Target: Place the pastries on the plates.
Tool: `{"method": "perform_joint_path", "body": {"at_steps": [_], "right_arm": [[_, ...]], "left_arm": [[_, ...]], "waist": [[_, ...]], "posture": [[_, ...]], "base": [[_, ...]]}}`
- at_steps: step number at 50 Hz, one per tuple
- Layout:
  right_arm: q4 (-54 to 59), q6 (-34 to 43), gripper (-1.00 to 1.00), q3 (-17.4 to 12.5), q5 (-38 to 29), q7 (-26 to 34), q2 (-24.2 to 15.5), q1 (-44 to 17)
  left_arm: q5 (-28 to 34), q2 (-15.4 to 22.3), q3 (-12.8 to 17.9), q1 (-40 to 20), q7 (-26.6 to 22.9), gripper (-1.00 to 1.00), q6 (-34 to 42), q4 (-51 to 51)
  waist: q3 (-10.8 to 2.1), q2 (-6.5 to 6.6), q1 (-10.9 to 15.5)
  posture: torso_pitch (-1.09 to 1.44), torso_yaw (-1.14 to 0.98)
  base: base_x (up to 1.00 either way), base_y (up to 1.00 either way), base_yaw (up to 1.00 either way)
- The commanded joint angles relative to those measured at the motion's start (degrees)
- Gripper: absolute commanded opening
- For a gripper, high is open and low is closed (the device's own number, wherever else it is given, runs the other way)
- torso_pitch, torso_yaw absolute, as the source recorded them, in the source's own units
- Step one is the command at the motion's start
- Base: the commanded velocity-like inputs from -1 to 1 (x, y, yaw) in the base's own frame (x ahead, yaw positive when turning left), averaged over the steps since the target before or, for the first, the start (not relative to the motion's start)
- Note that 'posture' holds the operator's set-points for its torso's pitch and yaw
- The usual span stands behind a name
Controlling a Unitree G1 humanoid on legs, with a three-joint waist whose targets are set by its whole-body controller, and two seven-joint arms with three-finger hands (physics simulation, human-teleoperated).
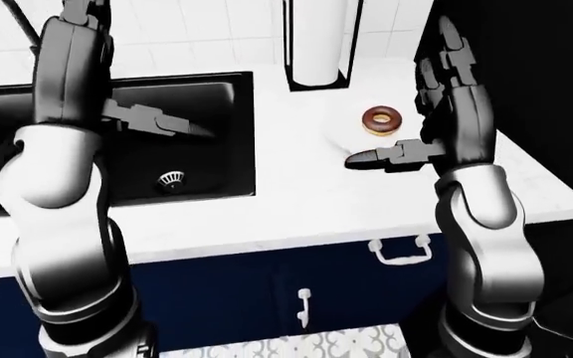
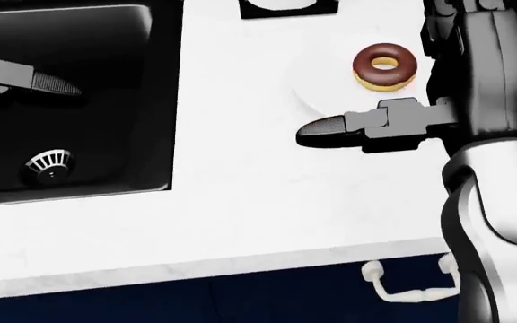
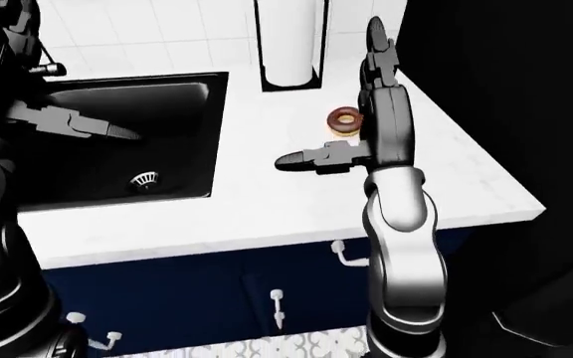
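Note:
A chocolate-glazed donut point(image 2: 384, 67) lies on a white plate point(image 2: 323, 91) that barely stands out from the white counter, at the upper right of the head view. My right hand point(image 1: 418, 112) is open beside it, fingers pointing up at the donut's right. Its thumb point(image 2: 330, 130) reaches left just below the plate, and nothing is in the hand. My left hand point(image 3: 78, 123) hangs open and empty over the black sink. No second pastry or plate shows.
The black sink point(image 2: 164, 101) with its drain point(image 2: 50, 163) fills the left of the counter. A paper towel roll in a black holder point(image 1: 318, 45) stands above the donut. Navy cabinets with white handles point(image 2: 411, 286) lie below the counter's edge. A tall dark block point(image 3: 505, 89) bounds the right.

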Motion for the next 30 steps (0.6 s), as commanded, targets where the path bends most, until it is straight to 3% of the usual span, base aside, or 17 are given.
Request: {"method": "perform_joint_path", "body": {"at_steps": [1,3,6,9,10,11,12,14,15,19,21,22,24,26,27,28,30], "right_arm": [[-3.13,-2.66,1.0,0.61,0.95,-0.09,0.35,-1.3],[-3.28,-2.83,1.0,0.43,1.36,-0.33,0.34,-1.31],[-3.36,-3.13,1.0,0.5,1.41,-0.5,0.13,-0.79],[-2.98,-3.72,1.0,0.9,0.53,0.07,-0.25,-0.59],[-2.28,-4.5,1.0,1.07,-0.12,0.18,-0.47,-0.31],[-2.18,-4.6,1.0,1.23,-0.52,0.45,-0.47,-0.18],[-2.21,-5.08,1.0,1.61,-1.23,0.82,-0.55,0.15],[-2.95,-5.27,1.0,0.8,-0.28,1.25,0.31,0.0],[-3.19,-4.83,1.0,0.97,-0.65,1.28,0.01,-0.13],[-3.24,-5.39,1.0,0.54,-0.44,1.35,-0.09,-0.03],[-2.85,-5.51,1.0,0.51,-0.95,0.96,-0.33,-0.15],[-2.48,-5.7,1.0,0.76,-1.71,0.99,-0.71,0.0],[-2.37,-5.29,1.0,0.17,-1.44,0.86,-0.42,0.05],[-2.25,-5.38,1.0,0.17,-1.4,0.65,-0.51,-0.01],[-2.28,-5.27,1.0,0.01,-1.18,0.68,-0.5,-0.09],[-2.27,-5.24,1.0,-0.09,-1.16,0.69,-0.7,-0.25],[-2.53,-5.07,1.0,-0.04,-0.88,0.85,-0.81,-0.55]], "left_arm": [[0.88,1.07,1.31,-1.42,2.06,1.0,-1.86,-2.54],[1.11,1.06,1.13,-1.17,2.23,1.0,-2.19,-2.35],[1.26,1.19,1.32,-0.92,2.1,1.0,-2.29,-2.42],[1.23,1.28,1.49,-0.68,2.05,1.0,-2.55,-2.22],[1.21,1.22,1.49,-0.69,2.13,1.0,-2.6,-2.18],[1.16,1.24,1.55,-0.69,2.16,1.0,-2.66,-2.18],[1.26,1.34,1.57,-0.63,2.2,1.0,-2.65,-2.1],[1.3,1.38,1.52,-0.67,2.11,1.0,-2.54,-2.24],[1.32,1.37,1.53,-0.65,2.09,1.0,-2.49,-2.27],[1.48,1.43,1.38,-0.66,2.02,1.0,-2.78,-1.85],[1.43,1.38,1.57,-0.61,2.16,1.0,-3.21,-1.4],[1.45,1.42,1.55,-0.55,2.1,1.0,-3.29,-1.38],[1.44,1.41,1.65,-0.56,2.09,1.0,-3.13,-1.53],[1.35,1.52,1.88,-0.31,2.1,1.0,-3.22,-1.5],[1.24,1.55,1.99,-0.31,2.12,1.0,-3.23,-1.55],[0.97,1.62,2.28,-0.31,2.22,1.0,-3.23,-1.46],[-0.29,1.61,3.08,-0.35,2.75,1.0,-3.18,-1.13]], "waist": [[-1.51,0.02,0.73],[-0.89,0.81,1.22],[0.65,3.78,1.25],[0.13,9.61,1.44],[0.61,6.84,1.35],[0.4,7.27,1.15],[-0.09,6.74,1.38],[0.8,4.29,1.97],[1.01,4.91,2.19],[1.65,3.2,2.84],[2.04,1.61,2.99],[1.79,1.36,1.52],[0.75,-2.85,0.2],[1.68,-1.19,1.33],[0.99,-1.64,1.45],[0.37,-0.68,1.53],[0.61,0.58,2.0]], "posture": [[0.02,-0.12],[0.02,-0.12],[0.02,-0.12],[0.02,-0.12],[0.02,-0.12],[0.02,-0.12],[0.02,-0.12],[0.02,-0.12],[0.02,-0.12],[0.02,-0.12],[0.02,-0.12],[0.02,-0.12],[0.02,-0.12],[0.02,-0.12],[0.02,-0.12],[0.02,-0.12],[0.02,-0.12]], "base": [[-0.43,0.38,0.0],[-0.38,0.36,0.0],[-0.25,0.33,0.0],[-0.22,0.3,0.0],[-0.2,0.27,0.0],[-0.2,0.27,0.0],[-0.09,0.32,0.0],[-0.02,0.18,0.21],[0.0,0.0,0.72],[0.0,0.0,0.73],[0.0,0.0,0.75],[0.0,0.39,0.0],[0.0,0.14,0.0],[0.0,0.14,0.0],[0.0,0.14,0.0],[0.0,0.16,0.0],[0.0,0.21,0.0]]}}
